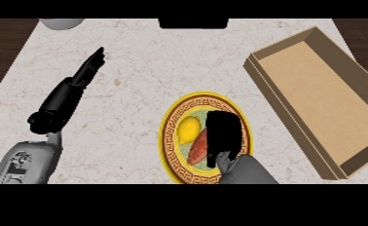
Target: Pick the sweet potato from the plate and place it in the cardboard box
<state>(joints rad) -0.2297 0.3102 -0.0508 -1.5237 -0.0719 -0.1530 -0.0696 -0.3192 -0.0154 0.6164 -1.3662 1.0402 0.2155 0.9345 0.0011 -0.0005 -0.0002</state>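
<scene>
Right robot hand [224, 135] is over the plate [174, 122] and covers part of the sweet potato [199, 148]; finger state cannot be determined. A lemon [188, 129] lies beside the sweet potato. Left robot hand [87, 69] rests straight-fingered near the surface's [137, 59] left edge. Cardboard box [316, 98] sits along the right edge.

— See the desk [137, 103]?
— Yes. Pale stone, cream with thin brown lines, wide across the middle.
— And past its corners?
— Dark brown wood floor [14, 40] at the far left and far right.
— Anything at the far edge?
— A flat black block [193, 23] in the middle. A round grey bowl [61, 23] at the left, cut off.
— Bright or dim?
— Soft and even, with no hard shadows.
</scene>
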